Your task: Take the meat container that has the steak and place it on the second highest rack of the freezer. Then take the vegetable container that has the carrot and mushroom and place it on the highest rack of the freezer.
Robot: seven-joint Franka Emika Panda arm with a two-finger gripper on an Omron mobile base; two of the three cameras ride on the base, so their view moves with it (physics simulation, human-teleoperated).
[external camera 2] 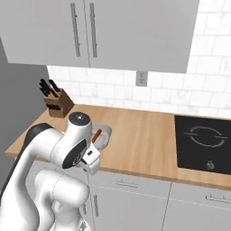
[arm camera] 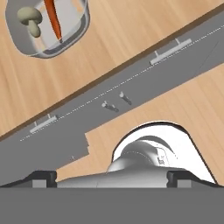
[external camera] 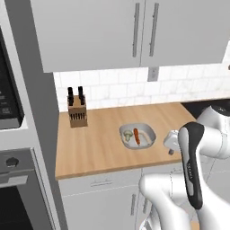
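The vegetable container (external camera: 137, 136) is a pale rounded tray on the wooden counter (external camera: 99, 143). In it lie the orange carrot (external camera: 137, 137) and the beige mushroom (external camera: 128, 134). The hand view has the container (arm camera: 72, 37) at its top left, with the mushroom (arm camera: 29, 18) and the carrot (arm camera: 53, 19) inside. My gripper (arm camera: 111, 178) is open and holds nothing. It hangs over the counter's front edge, just right of the container, and looks down past the cabinet fronts. In the right base view my arm covers part of the container (external camera 2: 105, 134). The meat container, the steak and the freezer are out of view.
A knife block (external camera: 77, 112) stands at the back left of the counter. A black cooktop (external camera 2: 205, 140) lies to the right. Wall cabinets (external camera: 112, 31) hang above. An oven column (external camera: 18, 170) borders the counter's left end. Drawer handles (arm camera: 170, 50) run below the counter edge.
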